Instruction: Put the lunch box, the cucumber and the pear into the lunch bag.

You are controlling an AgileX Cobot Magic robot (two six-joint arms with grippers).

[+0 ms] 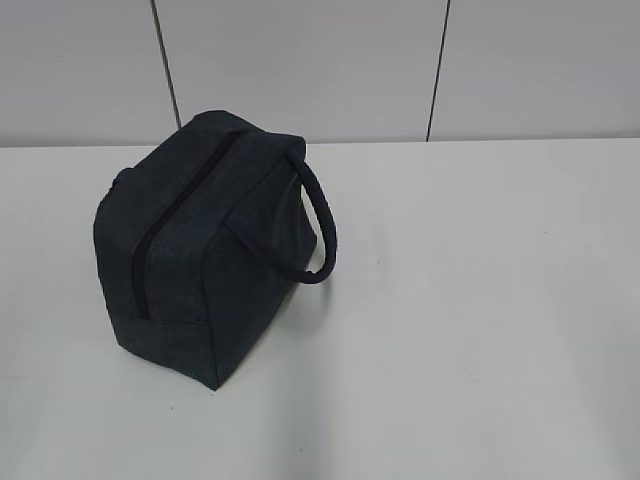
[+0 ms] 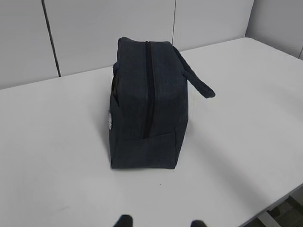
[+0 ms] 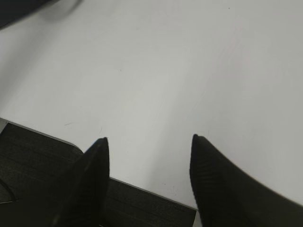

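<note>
The lunch bag [image 1: 205,250] is seen zipped shut on the worktop [image 1: 480,300]; no food is visible. Both grippers' jaws are held apart, empty.

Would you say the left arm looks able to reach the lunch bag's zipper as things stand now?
Probably yes. In the left wrist view the left end effector is open and faces the lunch bag across bare table, with the closed zipper turned toward it. Nothing lies between them.
</note>
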